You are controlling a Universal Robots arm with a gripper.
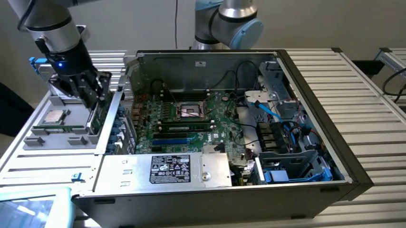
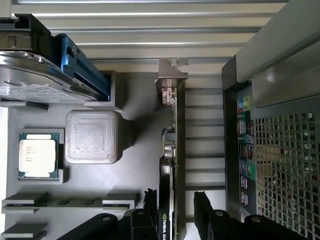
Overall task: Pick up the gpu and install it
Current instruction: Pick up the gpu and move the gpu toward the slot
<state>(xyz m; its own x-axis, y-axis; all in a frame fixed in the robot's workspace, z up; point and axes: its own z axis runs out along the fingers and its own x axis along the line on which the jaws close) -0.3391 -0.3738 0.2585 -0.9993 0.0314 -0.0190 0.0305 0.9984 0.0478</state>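
Item, grey parts tray [image 2: 135, 175], standing outside the open computer case [image 1: 190, 71] on the exterior view's left, directly beneath the tool. Item, processor chip [image 2: 37, 155], flat in its own pocket, on the side of the gripper [image 2: 174, 200] away from the case and well apart from it. Item, pale ribbed block [image 2: 92, 136], in the next pocket, between the chip and the tool's line, not touched. Item, gripper, on the only arm at work, pointing down over the tray edge nearest the case. Its fingers [image 2: 149, 205] are apart, one to each face of the card, with a visible gap on the case-side face, so by my reading it straddles the card without clamping it. Item, the gpu [image 2: 171, 145], on edge in a tray slot, not lying flat, with one end between the fingertips. The long axis runs straight out from the tool, roughly parallel to the case's side wall, and ends at the silver end bracket [image 2: 172, 75], the part farthest from the fingers. The black cooler faces the chip side and the board faces the case. The card is in the tray and not yet lifted. Item, motherboard [image 1: 184, 121], inside the case, beyond the wall from the tool, well apart from both card and gripper
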